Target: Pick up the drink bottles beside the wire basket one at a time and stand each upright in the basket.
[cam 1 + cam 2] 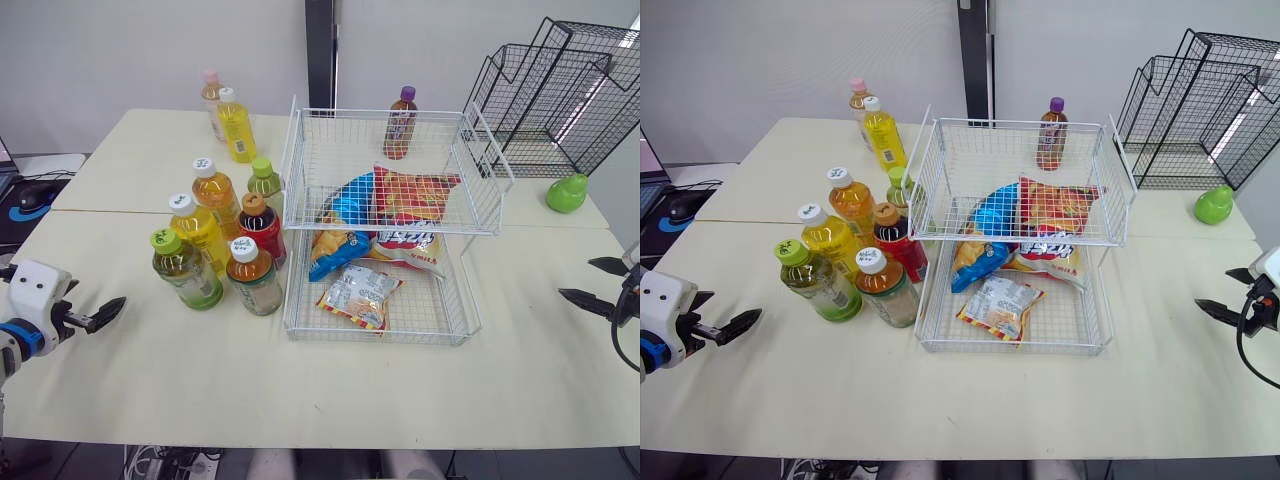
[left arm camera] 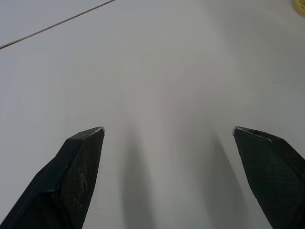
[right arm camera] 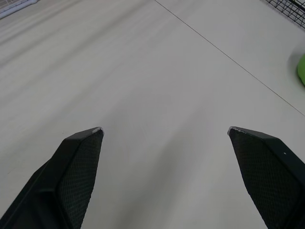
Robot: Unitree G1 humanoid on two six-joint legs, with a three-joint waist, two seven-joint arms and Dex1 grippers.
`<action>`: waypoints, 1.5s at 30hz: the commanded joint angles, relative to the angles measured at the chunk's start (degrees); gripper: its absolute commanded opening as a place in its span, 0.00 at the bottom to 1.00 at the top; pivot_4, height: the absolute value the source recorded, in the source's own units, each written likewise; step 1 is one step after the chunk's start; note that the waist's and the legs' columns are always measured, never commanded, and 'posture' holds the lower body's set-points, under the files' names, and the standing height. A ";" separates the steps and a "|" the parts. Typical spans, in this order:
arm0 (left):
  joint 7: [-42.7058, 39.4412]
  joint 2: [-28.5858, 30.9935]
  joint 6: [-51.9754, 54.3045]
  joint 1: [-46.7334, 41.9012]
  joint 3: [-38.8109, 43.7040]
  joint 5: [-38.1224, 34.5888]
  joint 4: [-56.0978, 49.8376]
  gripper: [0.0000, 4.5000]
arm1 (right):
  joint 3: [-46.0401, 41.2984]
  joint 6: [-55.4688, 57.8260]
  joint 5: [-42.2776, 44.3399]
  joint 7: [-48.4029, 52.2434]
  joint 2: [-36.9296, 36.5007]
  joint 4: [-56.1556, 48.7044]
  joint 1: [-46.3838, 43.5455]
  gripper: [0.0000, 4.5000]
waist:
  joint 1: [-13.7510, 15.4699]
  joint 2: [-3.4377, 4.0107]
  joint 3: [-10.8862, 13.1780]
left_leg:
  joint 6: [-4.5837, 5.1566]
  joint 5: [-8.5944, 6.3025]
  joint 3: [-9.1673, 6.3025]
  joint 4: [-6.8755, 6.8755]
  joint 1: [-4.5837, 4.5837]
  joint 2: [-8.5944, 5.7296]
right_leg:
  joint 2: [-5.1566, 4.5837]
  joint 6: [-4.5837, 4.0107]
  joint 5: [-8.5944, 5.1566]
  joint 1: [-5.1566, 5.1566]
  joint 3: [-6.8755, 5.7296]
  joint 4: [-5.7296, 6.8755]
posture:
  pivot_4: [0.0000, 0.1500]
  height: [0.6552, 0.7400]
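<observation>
On the cream surface (image 1: 380, 390), six drink bottles (image 1: 254, 280) are clustered upright just beside the left side of the two-tier wire basket (image 1: 375, 338), in which snack bags (image 1: 358, 295) are held. The left end effector (image 2: 167, 131) and right end effector (image 3: 164, 130) are spread apart over bare surface, near its opposite edges.

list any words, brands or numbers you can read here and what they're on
No text can be read with confidence.
Snack bags in the wire basket: bold print, too blurred to read.
Drink bottles beside it: marks on the caps and labels, too small to read.
</observation>
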 commanded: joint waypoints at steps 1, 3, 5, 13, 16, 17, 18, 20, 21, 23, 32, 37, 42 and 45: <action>-1.19 1.87 -0.04 -0.90 2.71 -1.31 0.46 1.00 | -0.68 -1.23 -0.07 -0.09 -1.53 -0.21 -0.04 1.00 | 0.00 0.00 0.00 | 0.00 0.00 0.00 0.00 0.00 0.00 | 0.00 0.00 0.00 0.00 0.00 0.00 | 1.00 0.84; -1.75 2.52 -0.22 -1.53 3.57 -1.89 1.99 1.00 | -0.93 -1.29 -0.41 -0.55 -1.31 -0.95 0.94 1.00 | 0.00 0.00 0.00 | 0.00 0.00 -0.01 0.00 0.00 0.00 | 0.00 0.00 0.00 0.00 -0.01 0.00 | 1.00 0.84; -2.66 2.72 -0.94 -1.81 4.01 -2.32 2.72 1.00 | -1.05 -1.71 -0.72 -0.97 -1.15 -1.23 1.49 1.00 | 0.00 0.00 0.00 | 0.00 0.00 -0.02 0.00 0.00 0.01 | 0.02 0.00 0.00 0.00 -0.03 0.00 | 1.00 0.84; -6.32 1.98 -3.79 0.85 5.16 -3.25 0.67 1.00 | -3.48 -2.59 0.26 -6.84 1.18 -2.21 2.09 1.00 | -0.01 0.04 -0.01 | 0.00 0.00 0.01 0.01 0.00 0.01 | 0.01 0.00 0.00 0.00 0.01 0.01 | 1.00 0.84; -6.78 1.21 -1.98 1.35 6.00 -5.05 -0.42 1.00 | -4.86 0.50 2.48 -6.73 1.72 -3.62 3.10 1.00 | 0.00 0.06 0.00 | 0.00 0.00 0.01 0.00 0.00 0.00 | 0.01 0.00 0.00 -0.01 0.01 0.01 | 1.00 0.84; -6.84 1.00 -1.65 1.76 6.11 -5.36 -1.07 1.00 | -5.27 0.30 2.97 -6.47 1.80 -3.98 3.40 1.00 | 0.01 0.06 0.00 | 0.00 0.00 0.01 0.00 0.00 0.00 | 0.00 0.00 0.00 0.00 0.01 0.01 | 1.00 0.84; -6.79 0.87 -1.61 2.11 6.14 -5.52 -1.58 1.00 | -5.56 0.11 3.27 -6.49 1.89 -4.38 3.66 1.00 | 0.01 0.06 0.00 | 0.00 0.00 0.01 0.00 0.00 0.00 | 0.00 0.00 0.00 0.00 0.01 0.01 | 1.00 0.84; -6.53 0.37 -0.96 2.40 6.37 -6.23 -2.55 1.00 | -6.14 -0.48 3.65 -7.15 2.28 -5.32 4.23 1.00 | 0.01 0.06 0.00 | 0.00 0.00 0.00 0.01 0.00 0.00 | 0.00 0.00 0.00 0.02 0.00 0.01 | 1.00 0.84; -6.44 0.15 -0.51 2.47 6.49 -6.62 -2.97 1.00 | -6.44 -0.46 3.88 -7.30 2.46 -5.97 4.69 1.00 | 0.02 0.06 0.00 | 0.01 0.00 -0.01 0.01 0.00 0.00 | 0.00 0.00 0.00 0.02 -0.01 0.01 | 1.00 0.84; -5.86 -0.40 0.79 2.20 6.88 -7.41 -4.04 1.00 | -7.23 0.20 4.82 -6.67 2.71 -8.03 6.24 1.00 | 0.03 0.06 0.00 | 0.01 0.00 -0.01 0.03 0.00 0.01 | 0.00 0.00 0.00 0.02 -0.02 0.02 | 1.00 0.84; -5.94 -0.41 4.29 1.26 6.07 -8.27 -5.73 1.00 | -12.82 7.75 12.52 -5.81 3.31 -27.37 14.11 1.00 | 0.05 0.08 -0.02 | 0.00 0.00 -0.04 0.04 0.00 0.01 | 0.02 0.01 0.00 0.04 -0.02 0.03 | 1.00 0.84; -6.78 0.05 5.23 -1.30 3.78 -7.61 -4.65 1.00 | -22.87 27.40 32.56 -11.41 1.92 -50.33 13.37 1.00 | 0.06 0.11 -0.04 | 0.00 0.00 -0.14 0.04 -0.01 0.03 | 0.03 0.01 0.00 0.05 -0.05 0.06 | 1.00 0.84; -7.86 0.51 5.84 -2.18 2.74 -7.30 -3.93 1.00 | -26.62 36.50 46.26 -16.76 -1.88 -60.37 8.39 1.00 | 0.12 0.01 -0.09 | 0.00 -0.01 -0.21 0.03 -0.02 0.03 | -0.07 0.00 0.00 0.07 -0.12 0.03 | 1.00 0.84; -8.25 0.65 6.21 -2.42 2.67 -7.30 -3.99 1.00 | -22.21 37.12 51.06 -17.45 -4.65 -62.31 2.41 1.00 | 0.07 0.02 -0.08 | 0.00 -0.01 -0.21 0.06 -0.03 0.05 | -0.19 0.00 0.00 0.06 -0.14 0.01 | 1.00 0.84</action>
